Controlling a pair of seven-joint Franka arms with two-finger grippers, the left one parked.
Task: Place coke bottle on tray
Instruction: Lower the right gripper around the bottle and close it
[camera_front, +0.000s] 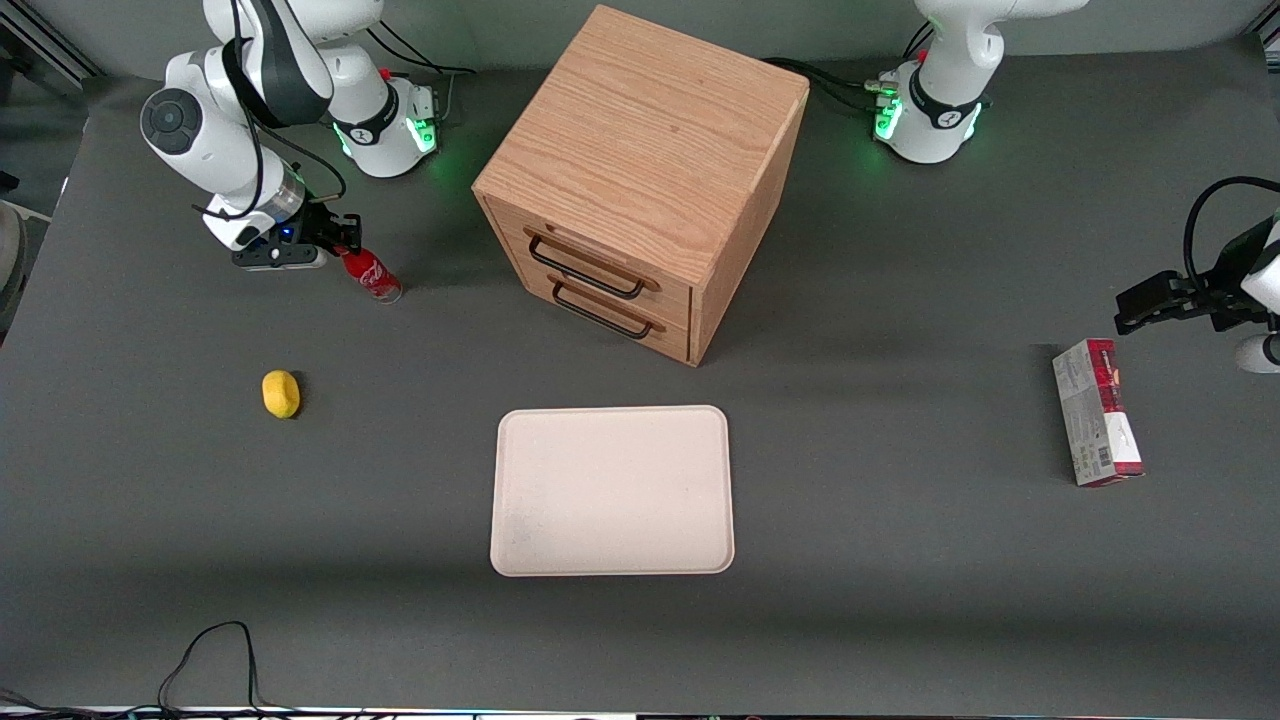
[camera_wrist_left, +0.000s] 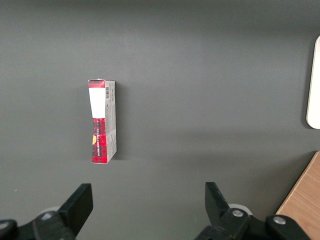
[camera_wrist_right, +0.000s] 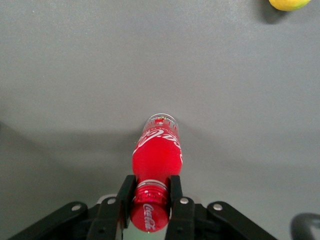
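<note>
1. Right wrist view shows you the gripper (camera_wrist_right: 150, 200) pinching the coke bottle (camera_wrist_right: 156, 157) at its neck, just under the red cap.
2. You can see the bottle standing upright on the counter (camera_front: 900, 600), toward the working arm's end.
3. Your tray (camera_front: 612, 490) lies well apart, nearer the front camera than the wooden two-drawer cabinet (camera_front: 640, 180).
4. You'll find a lemon (camera_front: 281, 393) between bottle and camera.

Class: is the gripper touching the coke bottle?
Touching. The right wrist view shows the gripper fingers pressed against the coke bottle at its neck, no gap.
</note>
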